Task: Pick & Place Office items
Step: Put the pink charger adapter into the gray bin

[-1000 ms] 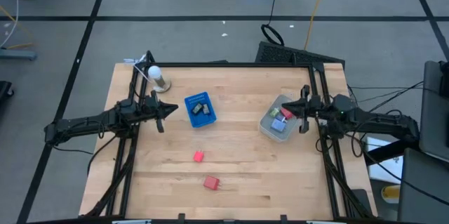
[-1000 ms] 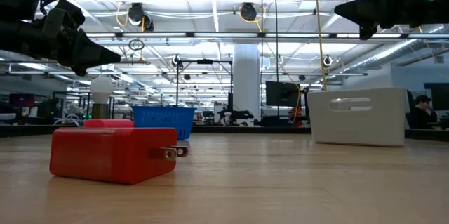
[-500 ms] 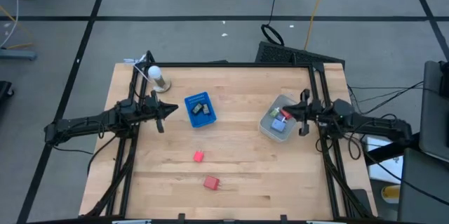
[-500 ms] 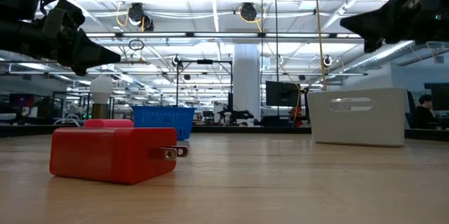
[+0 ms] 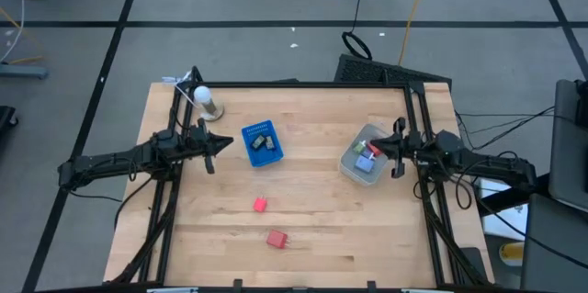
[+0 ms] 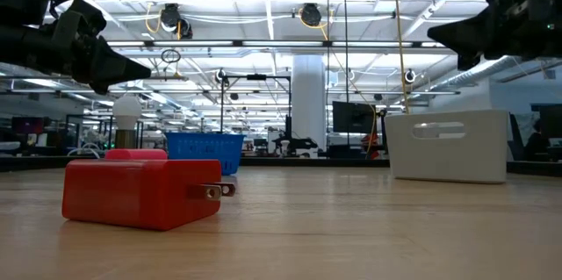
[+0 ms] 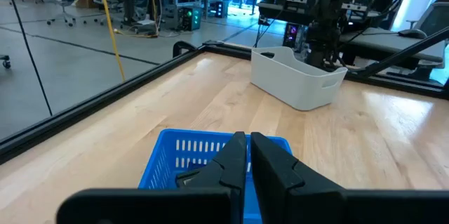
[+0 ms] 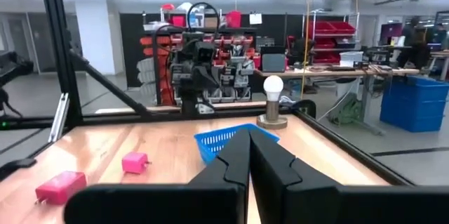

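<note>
Two red blocks lie on the wood, one [image 5: 260, 204] nearer the middle and one [image 5: 277, 238] nearer the front edge, which shows large in the low view [image 6: 140, 192]. More small pieces, red and blue, lie in the grey bin [image 5: 363, 157]. Black bits lie in the blue tray [image 5: 262, 142]. My left gripper [image 5: 220, 143] hovers shut just left of the tray, which shows in its wrist view [image 7: 189, 157]. My right gripper [image 5: 378, 149] hovers shut above the bin's right side; it touches nothing.
A light bulb on a round base [image 5: 208, 100] stands near the far left corner. A black frame rail [image 5: 303, 84] runs along the table's far edge, with posts at both sides. Bare wood lies between the tray and the bin and along the near edge.
My right gripper has sunk a little above the bin and drawn slightly toward the table's right edge, staying shut.
</note>
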